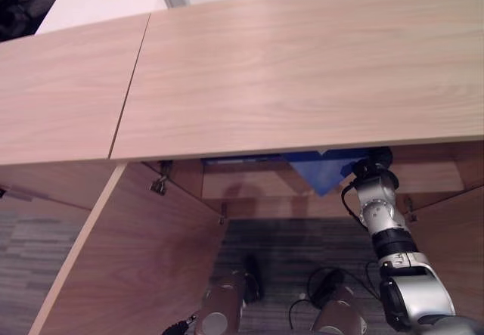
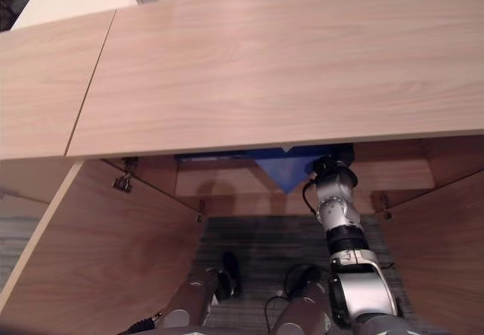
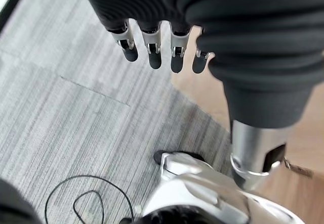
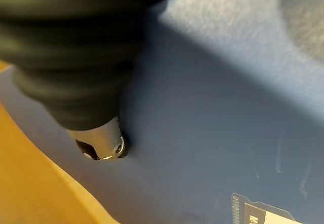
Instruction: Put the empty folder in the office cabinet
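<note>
Right hand (image 4: 76, 72) on blue folder (image 1: 321, 170) with unreadable label (image 4: 263, 211), fingers' state untellable; left hand's (image 3: 202, 27) fingers relaxed.

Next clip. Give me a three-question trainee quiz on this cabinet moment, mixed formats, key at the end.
1. True or false: the blue folder lies on the cabinet top.
2. Multiple choice: the left hand hangs above which surface? A) grey carpet B) a shelf C) the folder.
3. Fill in: the right arm reaches in under the cabinet top through the open ____.

Key:
1. False; its corner shows below the top's front edge, inside the cabinet, and in the right wrist view the right hand is against its blue surface.
2. A; its fingers point down at the carpet, holding nothing.
3. door.
</note>
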